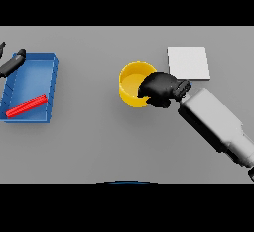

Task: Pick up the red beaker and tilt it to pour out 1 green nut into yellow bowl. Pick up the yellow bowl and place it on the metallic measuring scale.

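One yellow bowl (133, 84) sits mid-worktop, upright, with the right hand (159, 89) clamped on its right rim, fingers curled over the edge. Metallic scale (188, 62), the pale square plate, lies just up-right of the bowl, close beside the hand; so the carry looks short, up and to the right, right arm doing it. Can't see a nut inside the bowl. Far left: blue tray (49, 66) holding a red object (26, 106), lying flat, long axis diagonal. Left hand (13, 61) hangs at the tray's upper-left corner; fingers unreadable.

Blocky white-grey forearm, black right hand (159, 89) (left hand (13, 61) apparently dark too).
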### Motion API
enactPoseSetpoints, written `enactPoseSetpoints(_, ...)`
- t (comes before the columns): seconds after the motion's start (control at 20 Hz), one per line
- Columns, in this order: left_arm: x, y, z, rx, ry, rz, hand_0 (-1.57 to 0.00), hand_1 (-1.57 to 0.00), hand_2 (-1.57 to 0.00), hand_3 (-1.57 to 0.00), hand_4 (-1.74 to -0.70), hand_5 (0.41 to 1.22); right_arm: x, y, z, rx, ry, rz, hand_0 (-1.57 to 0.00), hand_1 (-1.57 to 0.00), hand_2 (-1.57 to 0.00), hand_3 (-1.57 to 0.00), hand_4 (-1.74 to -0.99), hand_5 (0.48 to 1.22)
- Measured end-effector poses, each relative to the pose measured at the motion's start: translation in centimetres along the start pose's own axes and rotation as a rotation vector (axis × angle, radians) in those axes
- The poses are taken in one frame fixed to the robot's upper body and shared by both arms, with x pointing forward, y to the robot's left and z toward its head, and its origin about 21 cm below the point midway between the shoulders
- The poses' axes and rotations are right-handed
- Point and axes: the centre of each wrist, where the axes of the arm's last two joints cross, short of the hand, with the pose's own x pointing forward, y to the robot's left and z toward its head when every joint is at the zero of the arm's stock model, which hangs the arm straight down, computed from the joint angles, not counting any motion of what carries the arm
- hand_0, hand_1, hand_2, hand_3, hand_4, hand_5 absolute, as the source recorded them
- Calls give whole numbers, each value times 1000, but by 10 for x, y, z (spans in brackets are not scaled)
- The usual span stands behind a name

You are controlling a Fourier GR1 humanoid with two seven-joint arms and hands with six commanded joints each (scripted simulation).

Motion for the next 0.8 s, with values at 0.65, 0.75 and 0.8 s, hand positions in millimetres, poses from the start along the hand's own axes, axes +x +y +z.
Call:
enactPoseSetpoints(0.65,2,0,3,4,-12,2,1,1,1,1,-730,719,-51,-27,38,-135,196,14,-1568,-1570,-1537,-1153,-1741,1221)
enactPoseSetpoints(0.75,4,0,2,11,6,-4,1,1,1,1,-729,720,-59,-27,39,-153,228,-7,-1569,-1571,-1530,-1151,-1741,1221)
enactPoseSetpoints(0.8,6,0,3,9,15,-3,1,1,1,1,-731,724,-66,-26,41,-153,244,-16,-1570,-1571,-1537,-1150,-1741,1221)
